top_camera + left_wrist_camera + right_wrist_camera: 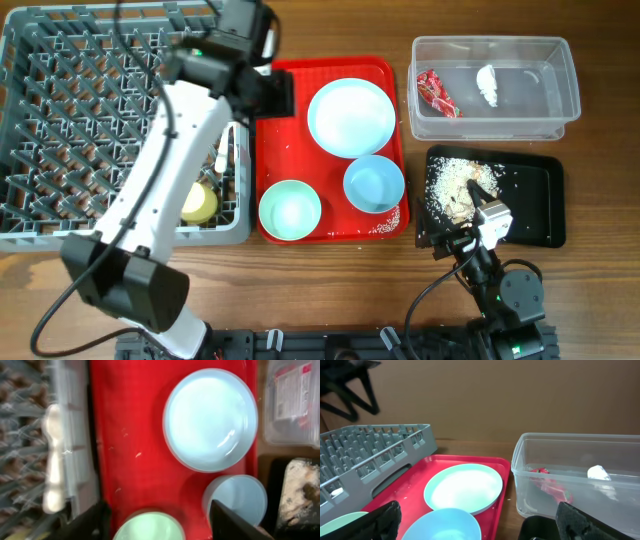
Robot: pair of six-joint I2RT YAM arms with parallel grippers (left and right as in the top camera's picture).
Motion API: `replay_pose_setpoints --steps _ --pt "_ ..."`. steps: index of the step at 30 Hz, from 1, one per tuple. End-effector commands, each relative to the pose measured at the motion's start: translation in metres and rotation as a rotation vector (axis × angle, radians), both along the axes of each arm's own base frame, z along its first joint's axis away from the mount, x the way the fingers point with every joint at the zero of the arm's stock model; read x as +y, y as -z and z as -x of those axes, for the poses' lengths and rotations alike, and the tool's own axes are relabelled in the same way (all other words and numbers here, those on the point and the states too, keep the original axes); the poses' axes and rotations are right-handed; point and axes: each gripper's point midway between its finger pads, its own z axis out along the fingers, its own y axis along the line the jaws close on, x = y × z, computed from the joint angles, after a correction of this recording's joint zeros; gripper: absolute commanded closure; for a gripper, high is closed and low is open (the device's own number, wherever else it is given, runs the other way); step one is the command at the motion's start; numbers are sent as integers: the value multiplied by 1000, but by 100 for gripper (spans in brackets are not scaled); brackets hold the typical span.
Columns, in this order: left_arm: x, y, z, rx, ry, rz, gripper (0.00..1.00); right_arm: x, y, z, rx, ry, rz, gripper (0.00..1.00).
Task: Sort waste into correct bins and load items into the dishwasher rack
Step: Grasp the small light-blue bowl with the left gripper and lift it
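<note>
The left gripper hangs over the red serving tray. Its fingers are partly spread with nothing between them. Below the gap shows the rim of the green bowl, which sits at the tray's near edge. The blue bowl is in the near right corner and the round plate fills the far right corner. All 3 have yet to go into the dishwasher rack at the left edge of the tabletop. In the rack a white spoon lies along the right wall and the yellow cup stands in the near right corner.

The right gripper is spread wide and empty, well above the near left corner of the black tray that holds the rice scraps. The wrapper and tissue wad lie in the clear tub.

The bowls look light, stiff and glossy, so probably slippery: I would pinch the wall with 1 finger inside and 1 outside. The plate is shallower and its low rim gives less to grip. Its edge nearest the rack looks the best hold, taken firmly, since the plate may pivot once lifted
</note>
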Motion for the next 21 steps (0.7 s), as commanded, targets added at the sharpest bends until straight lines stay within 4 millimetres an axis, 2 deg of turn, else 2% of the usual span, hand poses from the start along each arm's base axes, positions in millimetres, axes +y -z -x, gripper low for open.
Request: replay_pose_setpoints --steps 1,2,4,7,10,12,15,18,21 --pt "-14 44 -5 58 -77 -19 48 0 -2 1 -9 -4 -10 0" --pt "-20 53 -2 86 -82 -5 53 0 -2 1 -9 -4 -10 0" --pt "-37 59 5 132 -44 52 51 0 -2 1 -9 -4 -10 0" --pt "-67 57 23 183 33 128 49 0 -2 1 -9 -4 -10 0" --pt "-89 70 47 197 104 63 51 0 -2 1 -9 -4 -10 0" --pt "-97 86 59 190 125 11 54 0 -2 1 -9 -4 -10 0" --pt "-105 123 76 190 149 -32 58 0 -2 1 -9 -4 -10 0" --pt "-105 154 85 211 157 -46 60 0 -2 1 -9 -4 -10 0" --pt "-100 174 87 230 149 -58 67 0 -2 1 -9 -4 -10 0"
